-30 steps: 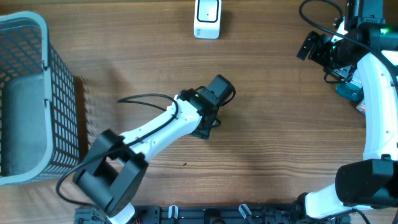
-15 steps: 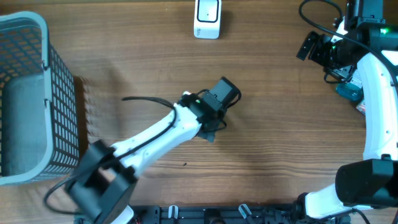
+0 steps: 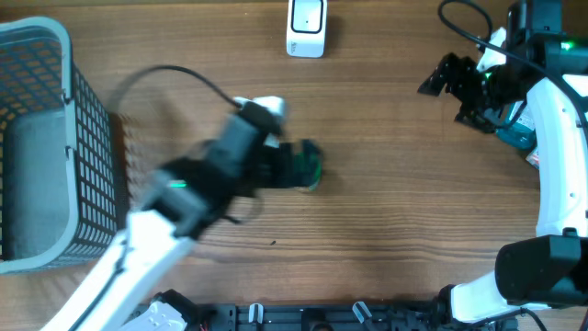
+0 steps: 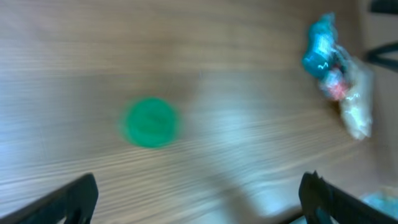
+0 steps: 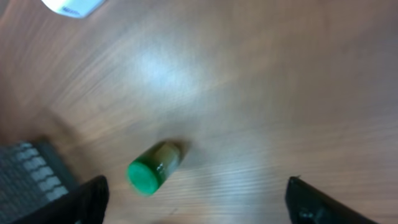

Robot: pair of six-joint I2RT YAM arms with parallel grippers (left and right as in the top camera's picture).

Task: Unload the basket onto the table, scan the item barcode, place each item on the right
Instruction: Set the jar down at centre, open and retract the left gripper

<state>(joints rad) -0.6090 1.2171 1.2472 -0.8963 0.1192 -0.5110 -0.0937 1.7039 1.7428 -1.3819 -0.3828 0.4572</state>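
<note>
Bottle (image 5: 155, 169) first: the one item I judge I am meant to scan stands upright on the bare table (image 3: 395, 202), near the middle, green cap on top, and nothing is holding it. My left gripper (image 4: 199, 198) hangs well above it with its jaws spread wide and nothing between them; the cap shows ahead of my fingers, not inside them, and both the overhead and the left wrist view of that arm are smeared, so I cannot tell exactly how near I am. My right gripper (image 5: 202, 200) is well off to the right side, jaws also apart and empty, looking across at the bottle. I take the layout as a line of work: the pile of packets (image 4: 339, 84) on my right as stock, the white scanner (image 3: 306, 26) at the far edge where a label can be shown to it, and the mesh basket (image 3: 92, 138) on my left probably for finished goods. Counting: one bottle, one scanner, one basket, two grippers, and packets too blurred to number.
</note>
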